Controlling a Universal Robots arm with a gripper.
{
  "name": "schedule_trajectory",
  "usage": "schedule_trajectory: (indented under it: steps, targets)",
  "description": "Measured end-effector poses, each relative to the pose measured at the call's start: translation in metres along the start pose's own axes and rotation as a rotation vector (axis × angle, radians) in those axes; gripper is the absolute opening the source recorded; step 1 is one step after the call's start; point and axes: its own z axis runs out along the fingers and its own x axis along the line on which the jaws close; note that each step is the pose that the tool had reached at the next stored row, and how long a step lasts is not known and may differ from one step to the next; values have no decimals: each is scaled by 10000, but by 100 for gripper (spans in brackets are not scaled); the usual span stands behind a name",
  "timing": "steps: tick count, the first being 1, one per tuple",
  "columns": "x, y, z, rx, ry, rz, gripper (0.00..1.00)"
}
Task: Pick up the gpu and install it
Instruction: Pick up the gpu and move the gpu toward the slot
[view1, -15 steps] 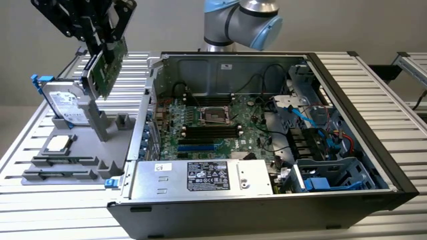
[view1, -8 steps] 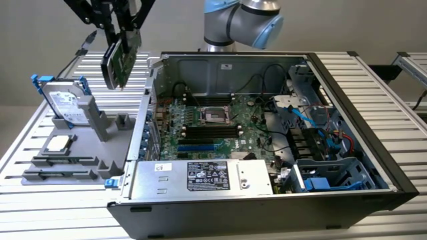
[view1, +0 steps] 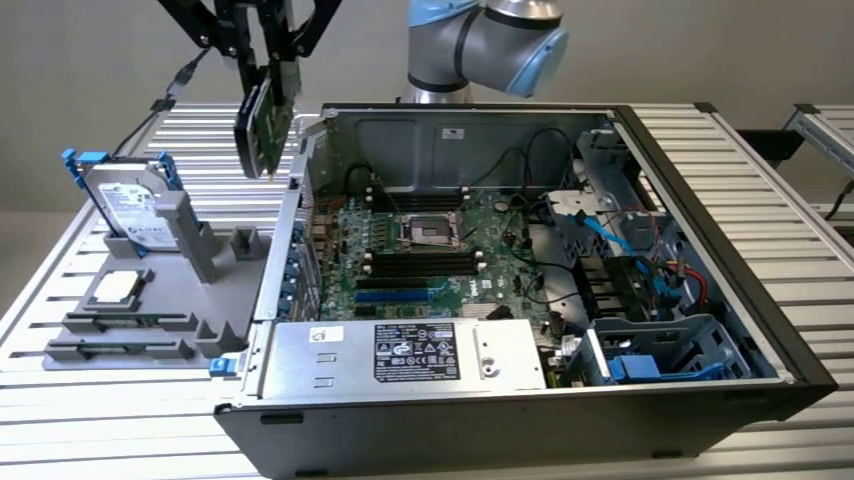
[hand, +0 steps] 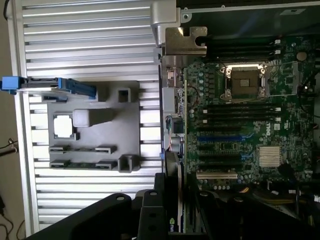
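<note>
**Q:** What does the arm hold?

**A:** The black two-fingered gripper (view1: 263, 72) is pinched on the upper edge of the gpu (view1: 262, 130), a thin flat rectangular card with a dark face. The card hangs upright in the air, its long side roughly level.

**Q:** Where is the card relative to the machine?

**A:** It hangs just beside the wall of the open black metal computer case (view1: 534, 450) at the exterior view's left. Below it lies the strip between that case and the grey moulded fixture (view1: 120, 352). In the wrist view the card (hand: 172, 175) appears edge-on, along the border of the green motherboard (hand: 240, 125). It touches neither the board nor any slot.

**Q:** What else is shown?

**A:** A silver hard drive (view1: 127, 205) in a blue frame stands upright in the fixture. A small square silver CPU chip (view1: 118, 287) lies flat on it. Case and fixture rest on a ribbed aluminium table (view1: 747, 180).
</note>
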Motion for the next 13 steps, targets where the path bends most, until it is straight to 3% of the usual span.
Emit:
schedule_trajectory:
  steps: [13]
  targets:
    - [-347,15,-21,20,0,-335,27]
